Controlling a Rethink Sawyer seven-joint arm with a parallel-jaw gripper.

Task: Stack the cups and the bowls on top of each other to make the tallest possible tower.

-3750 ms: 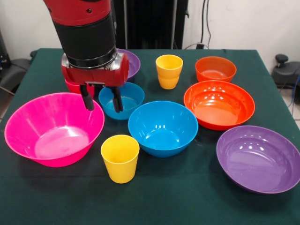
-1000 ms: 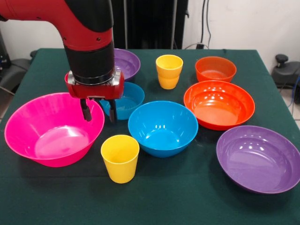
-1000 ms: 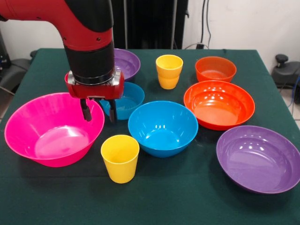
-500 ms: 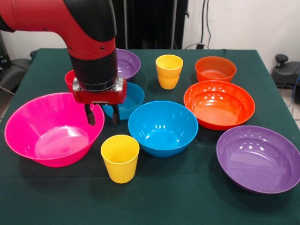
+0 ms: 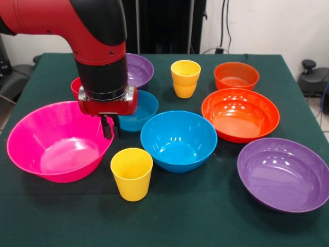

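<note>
- The end effector (image 5: pixel 110 127) hangs from the red and black arm with its two dark fingers drawn close together, pinching the near right rim of the big pink bowl (image 5: pixel 56 144).
- That pink bowl sits at the left of the green tabletop (image 5: pixel 216 216), its held side appearing slightly raised.
- A yellow cup (image 5: pixel 131 174) stands upright just in front of the end effector, between the pink bowl and the large blue bowl (image 5: pixel 178 140).
- A smaller blue bowl (image 5: pixel 141 107) lies behind the end effector, partly hidden by the wrist.
- A red-pink cup (image 5: pixel 76 87) peeks out to the left of the arm, and a purple bowl (image 5: pixel 140 69) shows behind it.
- Further back stands a second yellow cup (image 5: pixel 185 78), seemingly two nested.
- To the right sit a small orange bowl (image 5: pixel 236 75), a wide orange bowl (image 5: pixel 240 114) and a wide purple bowl (image 5: pixel 285 174), each on its own.
- No tower stands; nothing is stacked among the bowls.
- No readable brand, label or writing shows anywhere.
</note>
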